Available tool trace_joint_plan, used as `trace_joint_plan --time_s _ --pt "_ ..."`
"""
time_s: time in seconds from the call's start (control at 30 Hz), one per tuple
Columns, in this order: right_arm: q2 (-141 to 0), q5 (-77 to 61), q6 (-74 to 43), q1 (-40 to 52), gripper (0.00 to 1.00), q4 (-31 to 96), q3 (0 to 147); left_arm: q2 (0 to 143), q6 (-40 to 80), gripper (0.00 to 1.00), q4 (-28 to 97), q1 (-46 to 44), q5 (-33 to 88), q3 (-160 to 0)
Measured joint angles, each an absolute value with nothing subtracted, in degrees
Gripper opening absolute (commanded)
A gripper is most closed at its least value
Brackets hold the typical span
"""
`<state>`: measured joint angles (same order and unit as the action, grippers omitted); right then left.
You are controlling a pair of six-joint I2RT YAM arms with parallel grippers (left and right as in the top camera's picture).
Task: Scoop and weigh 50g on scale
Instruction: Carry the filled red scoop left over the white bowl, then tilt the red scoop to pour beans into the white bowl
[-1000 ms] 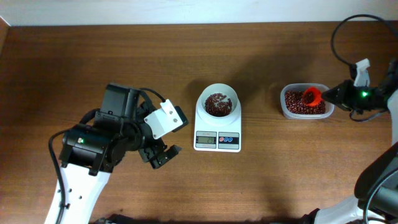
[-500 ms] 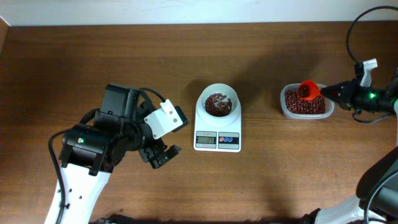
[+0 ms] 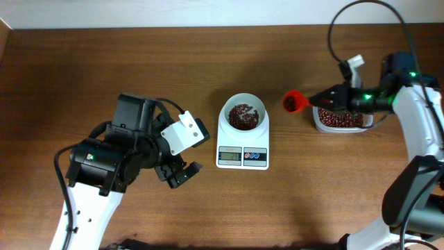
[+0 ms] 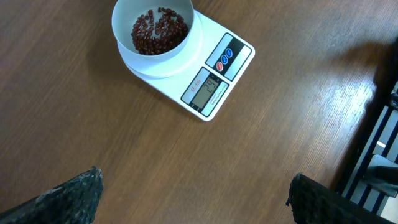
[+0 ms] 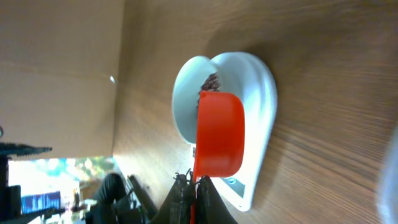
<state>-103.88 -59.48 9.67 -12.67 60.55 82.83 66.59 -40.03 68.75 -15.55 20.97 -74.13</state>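
Centrally, the scale (image 3: 242, 142) sits on the wood table (image 3: 104, 62). Its white bowl (image 3: 258, 103) holds a low heap of red-brown beans (image 3: 242, 117). The display faces the near edge, with digits too small to read, beside one red and two blue buttons. Bare wood lies on every side. Right of the bowl and apart from it, a red scoop (image 3: 294, 102) hangs in the air just left of a clear tub (image 3: 340, 130) of more beans. The right claw (image 3: 327, 98) is clenched on the scoop's handle. Left of the scale, the left claw (image 4: 193, 190) hangs spread wide, holding nothing.
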Motion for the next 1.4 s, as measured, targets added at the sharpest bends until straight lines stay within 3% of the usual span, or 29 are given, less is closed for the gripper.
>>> trace_joint_plan --time_s 0.43,0.87,1.4 --pt "-101.7 -53.2 9.7 0.9 0.04 54.4 82.8 66.6 -40.0 0.99 68.8 -15.6 21.0 -74.1" --pt "-101.6 -32.9 12.8 12.4 0.04 46.0 82.8 66.6 -40.0 0.99 68.8 -15.6 21.0 -74.1" --pt "-98.9 -22.1 14.0 18.5 0.04 43.2 82.8 66.6 -40.0 0.99 68.8 -15.6 21.0 -74.1"
